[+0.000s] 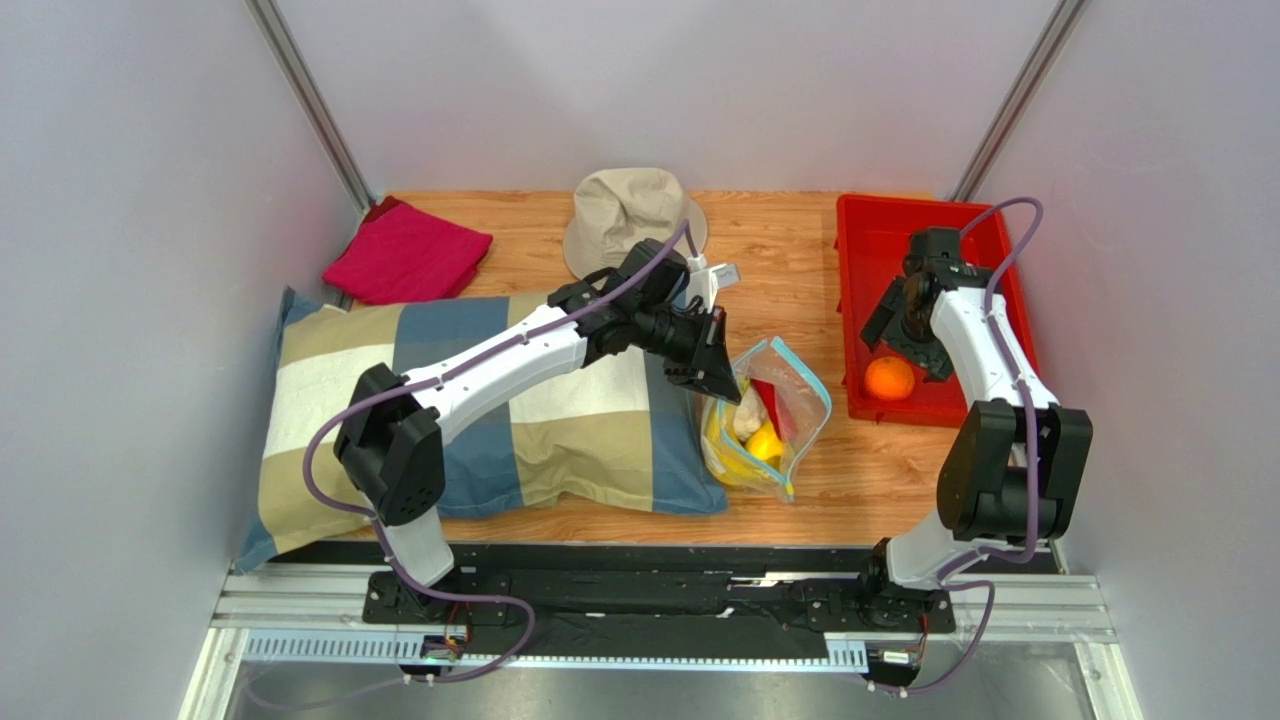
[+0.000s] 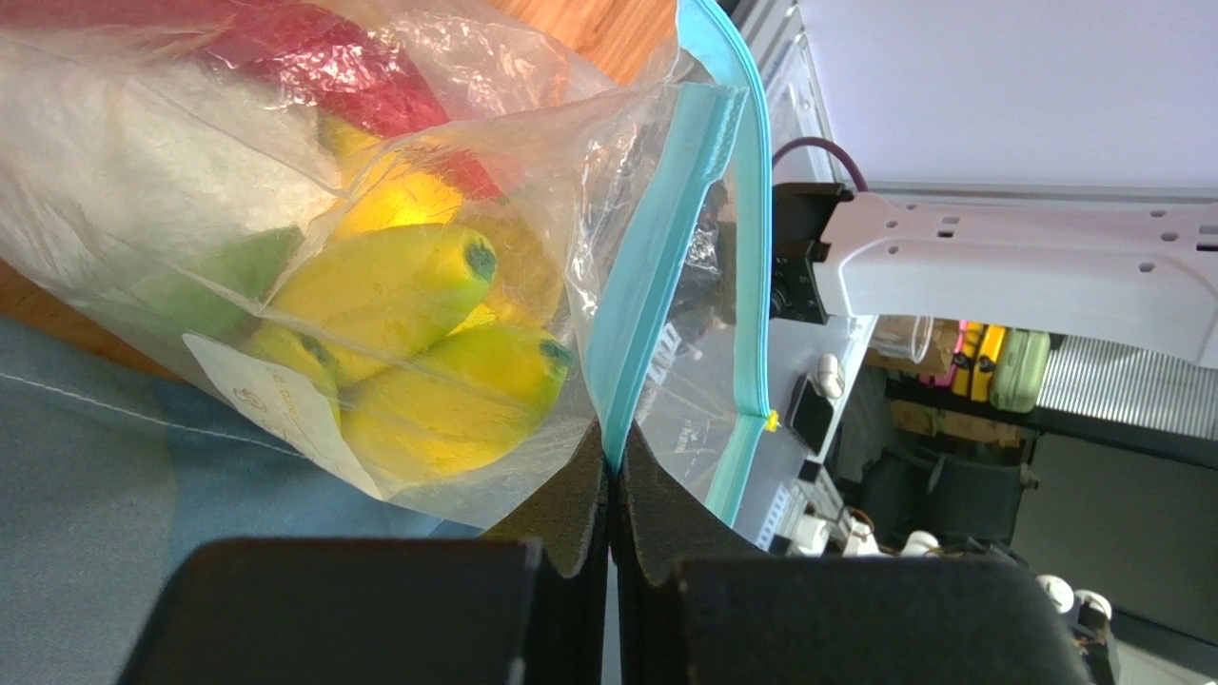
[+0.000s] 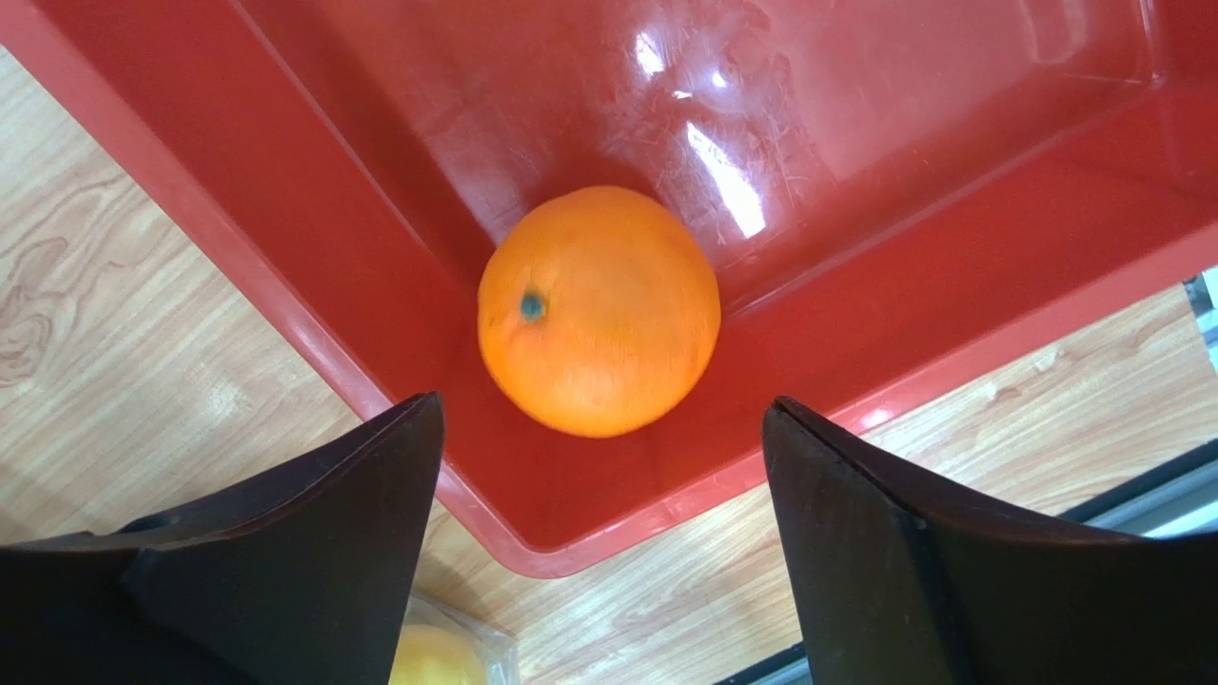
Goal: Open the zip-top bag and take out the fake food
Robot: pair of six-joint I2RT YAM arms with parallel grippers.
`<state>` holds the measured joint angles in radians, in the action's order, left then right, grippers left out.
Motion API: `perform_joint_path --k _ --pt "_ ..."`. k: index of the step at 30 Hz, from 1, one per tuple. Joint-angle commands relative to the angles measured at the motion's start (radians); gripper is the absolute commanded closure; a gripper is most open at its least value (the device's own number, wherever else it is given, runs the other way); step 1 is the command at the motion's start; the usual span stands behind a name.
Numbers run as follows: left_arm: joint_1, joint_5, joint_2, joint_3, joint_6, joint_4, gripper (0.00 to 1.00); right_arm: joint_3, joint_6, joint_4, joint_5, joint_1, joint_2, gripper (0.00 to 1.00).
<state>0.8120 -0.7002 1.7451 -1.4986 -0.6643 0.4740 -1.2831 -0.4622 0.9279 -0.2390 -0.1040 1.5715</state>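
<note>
The clear zip-top bag [image 1: 766, 413] lies on the wooden table beside the pillow, its mouth open. My left gripper [image 1: 718, 375] is shut on the bag's light blue zip strip [image 2: 651, 307] at one side of the mouth. Inside the bag are the yellow banana [image 2: 393, 286], a yellow fruit [image 2: 458, 400], a red pepper piece [image 2: 308, 64] and a white-and-green cauliflower [image 2: 157, 186]. The orange [image 3: 598, 307] lies in the red tray [image 3: 400, 214], near its corner; it also shows in the top view [image 1: 890, 378]. My right gripper [image 1: 906, 318] hangs open and empty above the orange.
A plaid pillow [image 1: 496, 413] lies at the left under my left arm. A beige hat [image 1: 628, 210] and a magenta cloth [image 1: 406, 252] sit at the back. The red tray [image 1: 879, 225] stands at the right. White walls close in on both sides.
</note>
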Motion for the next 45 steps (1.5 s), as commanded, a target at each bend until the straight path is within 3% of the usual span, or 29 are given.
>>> perform_joint_path --k 1,8,14,17,18,21,27,34,45 --pt "0.006 -0.041 0.005 -0.045 0.020 -0.031 1.00 -0.033 0.004 0.063 -0.029 0.004 -0.025 0.12" --pt "0.006 -0.015 0.011 -0.052 -0.011 -0.040 1.00 -0.062 0.003 0.166 0.023 0.088 -0.203 0.15" --pt "0.006 0.001 0.005 -0.058 -0.026 -0.028 1.00 -0.053 -0.071 0.229 -0.008 0.395 -0.422 0.21" --pt "0.006 -0.005 0.011 -0.064 -0.034 -0.023 1.00 -0.041 -0.151 0.262 -0.026 0.539 -0.513 0.33" --pt "0.006 -0.004 0.011 -0.064 -0.035 -0.021 1.00 -0.036 -0.161 0.267 -0.043 0.608 -0.533 0.48" --pt "0.006 0.021 0.008 -0.064 -0.040 -0.009 1.00 -0.016 -0.182 0.273 -0.102 0.734 -0.588 0.60" --pt "0.006 0.016 0.013 -0.068 -0.080 -0.005 1.00 0.016 -0.150 0.119 0.079 0.823 -0.573 0.86" --pt "0.010 0.051 -0.021 -0.052 -0.096 -0.012 1.00 0.152 -0.093 -0.003 0.158 0.823 -0.469 0.89" --pt "0.035 0.093 -0.018 -0.029 -0.139 -0.060 1.00 0.185 0.031 -0.044 -0.002 0.799 -0.268 0.80"
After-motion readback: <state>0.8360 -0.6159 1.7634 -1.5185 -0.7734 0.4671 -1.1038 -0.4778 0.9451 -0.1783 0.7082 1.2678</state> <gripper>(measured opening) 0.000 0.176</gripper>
